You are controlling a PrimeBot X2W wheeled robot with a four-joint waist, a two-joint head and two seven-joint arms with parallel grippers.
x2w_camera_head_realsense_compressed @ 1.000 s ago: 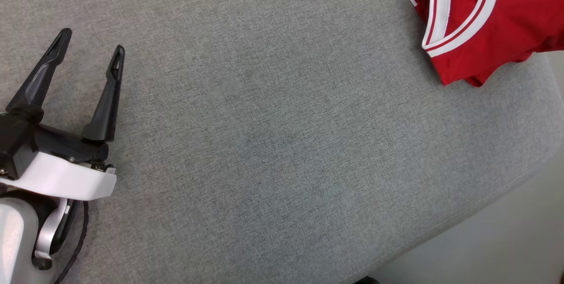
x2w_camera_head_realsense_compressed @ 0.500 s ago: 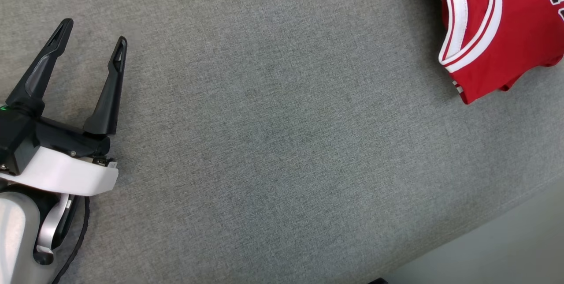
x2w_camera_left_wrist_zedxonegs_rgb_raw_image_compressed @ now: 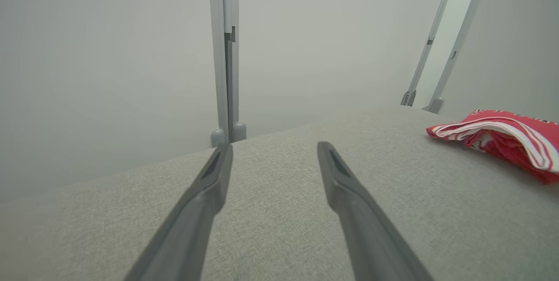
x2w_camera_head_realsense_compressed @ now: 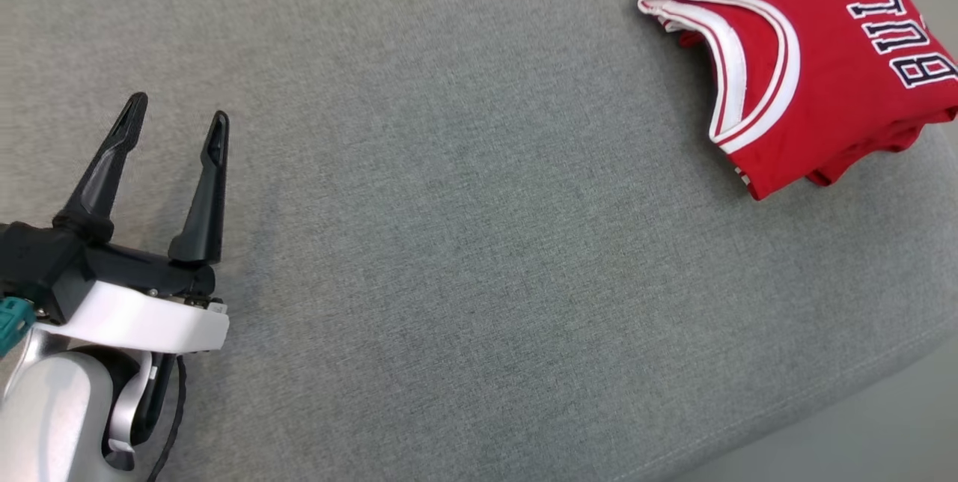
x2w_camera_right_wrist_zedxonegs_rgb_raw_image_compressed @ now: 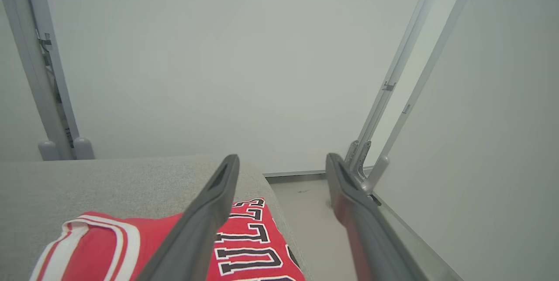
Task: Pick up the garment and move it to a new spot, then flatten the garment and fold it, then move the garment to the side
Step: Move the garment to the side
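Now the red jersey (x2w_camera_head_realsense_compressed: 823,93) lies folded at the far right corner of the grey cushion (x2w_camera_head_realsense_compressed: 479,242). Its white-trimmed neckline is turned toward the left, and black-and-white lettering runs along its right side. Its near corner sits close to the cushion's right edge, past which a pale floor (x2w_camera_head_realsense_compressed: 883,429) shows.

The left gripper (x2w_camera_head_realsense_compressed: 179,106) is at the near left over bare cushion, well apart from the jersey. Its two dark fingers are spread with nothing between them, and they point toward the far side. In the left wrist view the jersey lies off to the right of those fingers.

The right gripper (x2w_camera_right_wrist_zedxonegs_rgb_raw_image_compressed: 283,157) is also spread wide and empty. In the right wrist view its left finger crosses in front of the jersey's lettering and its right finger is over the floor beyond the cushion's edge. Whether that left finger touches the cloth cannot be told.

Beyond the cushion stand a plain pale wall (x2w_camera_right_wrist_zedxonegs_rgb_raw_image_compressed: 244,54) and grey metal posts (x2w_camera_left_wrist_zedxonegs_rgb_raw_image_compressed: 227,54).
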